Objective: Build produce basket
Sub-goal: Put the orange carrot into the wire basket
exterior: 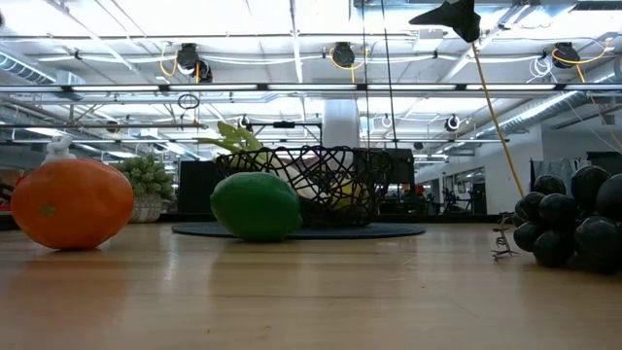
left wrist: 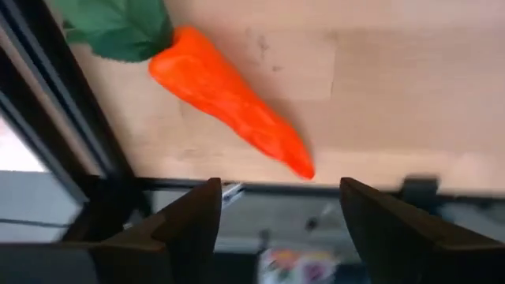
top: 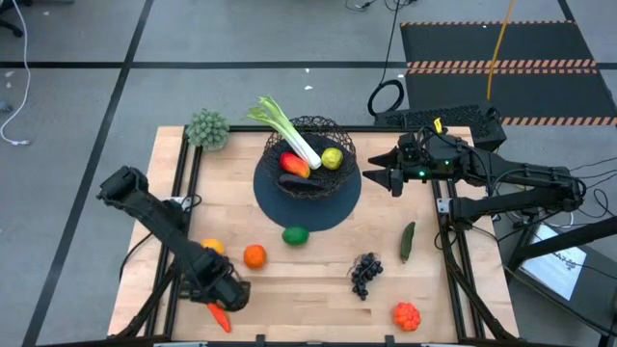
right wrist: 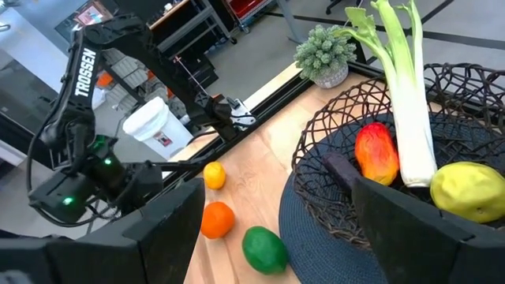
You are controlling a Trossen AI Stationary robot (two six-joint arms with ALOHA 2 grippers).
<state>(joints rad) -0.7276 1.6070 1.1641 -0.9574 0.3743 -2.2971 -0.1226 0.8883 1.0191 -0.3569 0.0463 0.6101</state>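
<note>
The black wire basket (top: 310, 154) stands on a flat dark round mat (top: 333, 207). It holds a leek (top: 289, 130), a mango (top: 294, 166) and a lemon (top: 332, 158). My left gripper (top: 228, 301) is open near the table's front left corner. It is just above an orange carrot (left wrist: 229, 95) that lies flat on the wood, and does not touch it. My right gripper (top: 384, 177) is open and empty beside the basket's right side. It looks across the basket (right wrist: 371, 158) in the right wrist view.
On the table lie a lime (top: 296, 234), an orange (top: 254, 255), a small yellow fruit (top: 212, 247), dark grapes (top: 364, 274), a cucumber (top: 408, 241) and a red-orange fruit (top: 406, 315). A fuzzy grey-green clump (top: 207, 128) sits at the far left corner.
</note>
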